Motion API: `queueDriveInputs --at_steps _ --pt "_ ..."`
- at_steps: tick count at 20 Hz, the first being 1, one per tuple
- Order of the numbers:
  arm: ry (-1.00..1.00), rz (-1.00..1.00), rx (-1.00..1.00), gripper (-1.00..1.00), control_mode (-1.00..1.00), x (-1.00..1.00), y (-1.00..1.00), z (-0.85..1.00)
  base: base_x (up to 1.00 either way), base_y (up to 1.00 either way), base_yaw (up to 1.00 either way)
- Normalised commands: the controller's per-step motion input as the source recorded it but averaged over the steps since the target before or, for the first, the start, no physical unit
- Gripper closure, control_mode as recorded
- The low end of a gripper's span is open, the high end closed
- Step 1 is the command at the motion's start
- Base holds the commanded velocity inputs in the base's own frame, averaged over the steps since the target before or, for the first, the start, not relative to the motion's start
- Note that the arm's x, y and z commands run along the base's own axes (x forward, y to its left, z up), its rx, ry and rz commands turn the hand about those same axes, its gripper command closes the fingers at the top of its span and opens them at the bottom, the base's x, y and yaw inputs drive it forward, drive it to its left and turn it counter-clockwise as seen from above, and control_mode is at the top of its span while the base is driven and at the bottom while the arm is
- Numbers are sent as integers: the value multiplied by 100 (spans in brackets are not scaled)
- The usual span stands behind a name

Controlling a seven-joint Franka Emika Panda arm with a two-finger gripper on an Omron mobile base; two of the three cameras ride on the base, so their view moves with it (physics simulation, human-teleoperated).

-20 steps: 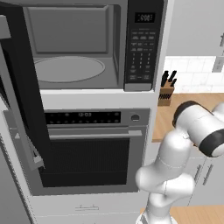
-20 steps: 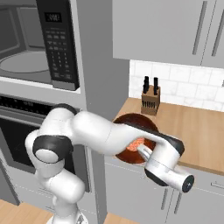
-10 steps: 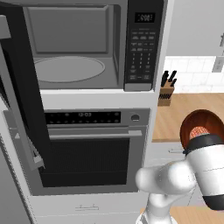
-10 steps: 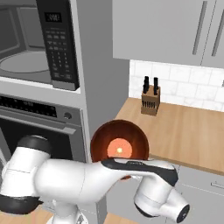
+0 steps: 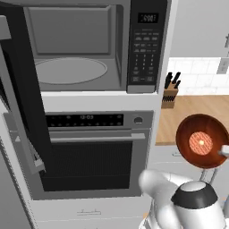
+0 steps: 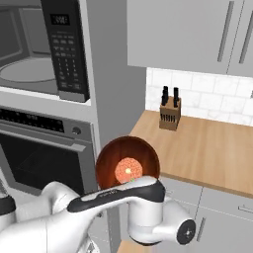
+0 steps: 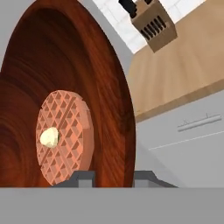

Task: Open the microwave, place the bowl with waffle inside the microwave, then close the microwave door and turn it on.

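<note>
Left base: I see the microwave (image 5: 76, 49) with the microwave door (image 5: 24, 89) swung wide, the bowl with waffle (image 5: 202, 141) in the air right of the oven (image 5: 96, 152). Right base: bowl tipped toward the camera above the arm, before the counter (image 6: 207, 148). Hand view: gripper (image 7: 113, 177) fingers straddle the bowl's rim, clamped on it, knife block (image 7: 153, 24) behind.

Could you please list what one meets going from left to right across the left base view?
Open black microwave door → round glass turntable → dark keypad strip → wooden knife block → glossy reddish-brown bowl with waffle.
</note>
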Motion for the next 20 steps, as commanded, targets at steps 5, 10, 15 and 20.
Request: queueDriveInputs --at_steps 5,10,15,20 --pt "16 -17 -13 100 -100 -27 90 50 0 0 0" --pt "16 -8 -2 100 -100 -33 69 86 0 0 0" --pt "17 -3 1 100 -100 -37 33 100 0 0 0" --pt "16 0 11 100 -100 -18 36 95 0 0 0"
